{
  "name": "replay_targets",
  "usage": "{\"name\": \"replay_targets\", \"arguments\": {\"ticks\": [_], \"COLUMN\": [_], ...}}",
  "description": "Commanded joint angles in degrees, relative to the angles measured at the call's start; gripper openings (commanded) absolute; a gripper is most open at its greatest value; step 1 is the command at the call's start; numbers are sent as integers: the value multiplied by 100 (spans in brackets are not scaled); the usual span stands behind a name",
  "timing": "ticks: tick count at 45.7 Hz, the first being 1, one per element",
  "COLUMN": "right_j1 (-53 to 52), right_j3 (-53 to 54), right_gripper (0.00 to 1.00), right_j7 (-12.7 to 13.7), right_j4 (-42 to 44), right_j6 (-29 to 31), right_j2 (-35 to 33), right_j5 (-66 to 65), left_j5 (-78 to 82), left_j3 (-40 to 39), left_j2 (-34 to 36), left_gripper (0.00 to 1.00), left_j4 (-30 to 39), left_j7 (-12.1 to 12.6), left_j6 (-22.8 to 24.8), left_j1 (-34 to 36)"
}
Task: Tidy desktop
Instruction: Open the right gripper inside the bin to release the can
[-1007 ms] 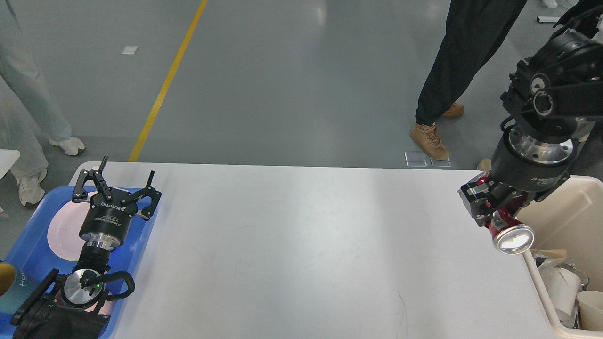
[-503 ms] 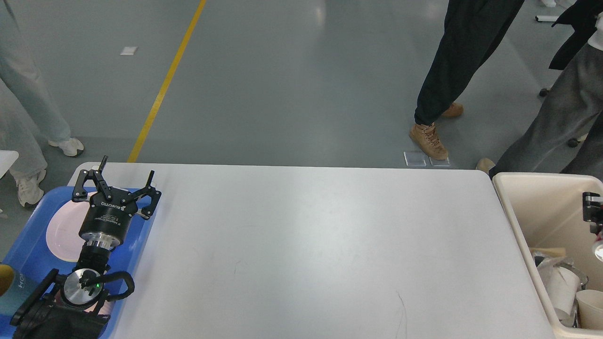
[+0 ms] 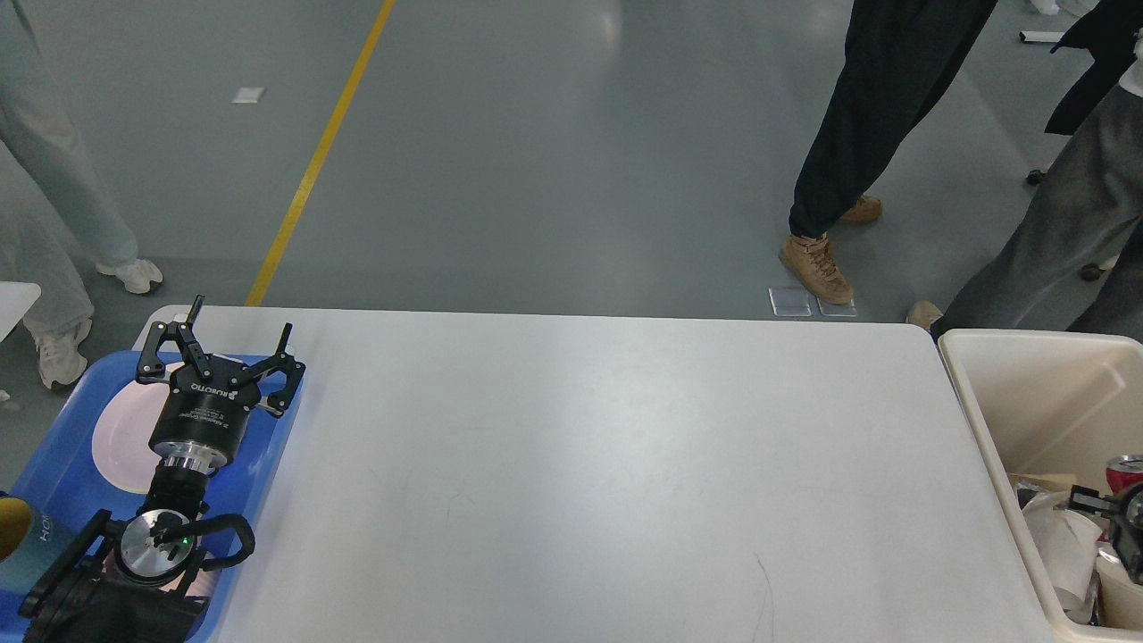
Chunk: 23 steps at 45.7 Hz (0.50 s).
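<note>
Red can (image 3: 1125, 468), a second ago gripped by right arm above counter's right edge, now low in cream bin (image 3: 1009, 393) among paper cups (image 3: 1067, 545); arm dropping away to frame's right edge. Counter (image 3: 589, 464) showing bare white top; tidying appearing near complete. Right gripper (image 3: 1127, 527) barely in view, dark, low inside bin; jaws' state: cannot tell. Left gripper (image 3: 234, 344) hovering over blue tray (image 3: 268, 446) at counter's left edge, above pink plate (image 3: 120, 438), pointing away, jaws spread wide, holding nothing.
</note>
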State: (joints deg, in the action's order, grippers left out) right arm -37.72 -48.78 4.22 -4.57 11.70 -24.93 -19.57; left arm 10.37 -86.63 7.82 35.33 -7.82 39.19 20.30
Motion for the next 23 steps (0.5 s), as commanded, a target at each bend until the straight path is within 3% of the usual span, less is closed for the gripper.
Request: {"name": "replay_targets", "arguments": {"ticks": [1,23], "right_j1": [493,774], "right_j3": [167,211], "right_gripper": [0,0], "right_j7": [0,9], "right_j4": [273,273], "right_j6": [-457,-607], "right_j2": [295,339], "right_j5": [-3,-3], "left_j5": [0,0], "left_j3": [6,6], "left_j2": [0,0], "left_gripper": [96,96], "left_j4": [-9,0], "left_j7": [0,0], "left_j6": [1,1], "left_j1": [0,0]}}
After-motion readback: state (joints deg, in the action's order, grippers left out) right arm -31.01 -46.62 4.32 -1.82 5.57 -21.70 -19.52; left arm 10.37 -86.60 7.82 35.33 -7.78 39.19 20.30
